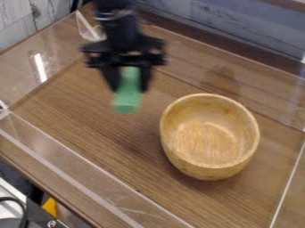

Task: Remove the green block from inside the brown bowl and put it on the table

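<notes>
The view is from above and in front of the counter (95,134). The end effector (124,87) hangs left of the bowl (210,134), well apart from it, and holds the green block (127,93) upright between its fingers. The block is outside the bowl, over the middle part of the counter. Its lower end is clear of the wood.

The bowl stands at the right, close to the right edge of the counter, and its inside shows only bare wood. Between the block and the bowl there is open wood. Open room lies also on the near side of the block, and at its left as far as the clear wall (60,156), which runs slanting along the near left side. On the far side, a clear wall (244,31) closes the counter.

The dark arm (113,44) enters from the far edge and covers part of the far left area. The upper part of the arm is cut off. The fingertips and the block are blurred, so their contact is hard to make out.

The counter is brown, with fine streaks of grain. Outside the near left wall, black cables (14,207) and a yellow piece (50,207) are visible.
</notes>
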